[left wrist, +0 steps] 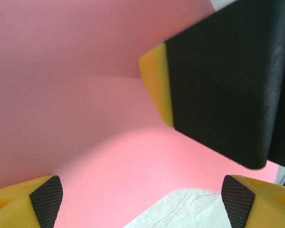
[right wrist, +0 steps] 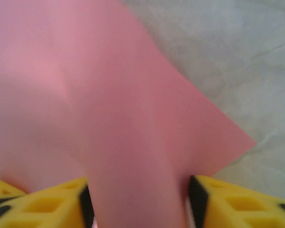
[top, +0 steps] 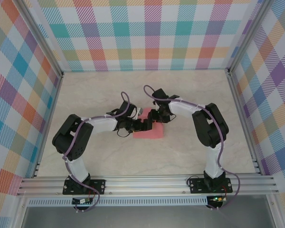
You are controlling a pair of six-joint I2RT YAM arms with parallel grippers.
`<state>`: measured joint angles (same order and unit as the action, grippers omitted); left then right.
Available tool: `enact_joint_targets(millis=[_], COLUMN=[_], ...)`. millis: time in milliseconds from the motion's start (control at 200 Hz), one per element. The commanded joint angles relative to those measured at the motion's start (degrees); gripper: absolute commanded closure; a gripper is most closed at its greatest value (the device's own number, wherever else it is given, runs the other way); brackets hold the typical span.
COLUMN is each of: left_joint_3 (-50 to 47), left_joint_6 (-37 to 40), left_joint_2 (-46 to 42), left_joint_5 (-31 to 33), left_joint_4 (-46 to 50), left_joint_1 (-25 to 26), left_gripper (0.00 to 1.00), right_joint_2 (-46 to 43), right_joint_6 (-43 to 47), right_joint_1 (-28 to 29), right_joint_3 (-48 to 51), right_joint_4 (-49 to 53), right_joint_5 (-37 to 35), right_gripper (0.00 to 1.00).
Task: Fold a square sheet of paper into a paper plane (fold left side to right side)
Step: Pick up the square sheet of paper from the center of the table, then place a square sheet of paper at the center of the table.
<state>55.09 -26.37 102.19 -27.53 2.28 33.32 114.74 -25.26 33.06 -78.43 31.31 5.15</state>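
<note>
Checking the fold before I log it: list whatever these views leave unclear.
Top view: the left gripper and right gripper cover most of the square sheet of paper, hiding any crease.
Right wrist view: sheet blurred near the lens.
Left wrist view: the sheet's edges run off frame or behind the right gripper.

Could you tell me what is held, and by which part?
A lifted part of the paper lies inside the right gripper; whether it's clamped cannot be told.
</note>
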Motion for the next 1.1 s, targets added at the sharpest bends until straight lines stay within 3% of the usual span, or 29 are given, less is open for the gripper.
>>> enact_joint_targets(millis=[0,185,455,610,815,1095], left_joint_3=[-1.50,-4.44,-9.29,-8.94,-5.11,1.26], left_joint_6=[-0.08,-1.08,-5.32,-7.83,-9.40,-7.98], left_joint_2=[-5.78,-16.90,-30.24,-37.00,-40.97,-39.45], left_joint_5=[0.72,0.27,-9.73,-16.28,-21.99,-25.76], left_joint_4=[0.52,2.52,-0.32,-6.24,-11.14,-13.09], left_joint_1=[-0.76,-6.40,-14.63,-14.75,-14.60,-11.63], left_gripper=[0.10,0.07,0.05,0.02,0.00,0.00], right_joint_2=[-3.53,-9.70,-22.26,-31.59,-40.13,-45.44], right_joint_6=[0.54,-0.04,-1.53,-0.68,1.00,-1.95], right_joint_1=[-0.67,-4.01,-10.83,-13.50,-13.55,-11.95], right_joint_3=[2.22,7.08,15.69,17.37,12.55,7.30], right_joint_4=[-0.05,-7.66,-20.60,-22.65,-18.86,-19.80], right_joint_5=[6.41,14.95,33.60,42.67,53.01,58.67], right_gripper=[0.55,0.67,0.74,0.74,0.74,0.74])
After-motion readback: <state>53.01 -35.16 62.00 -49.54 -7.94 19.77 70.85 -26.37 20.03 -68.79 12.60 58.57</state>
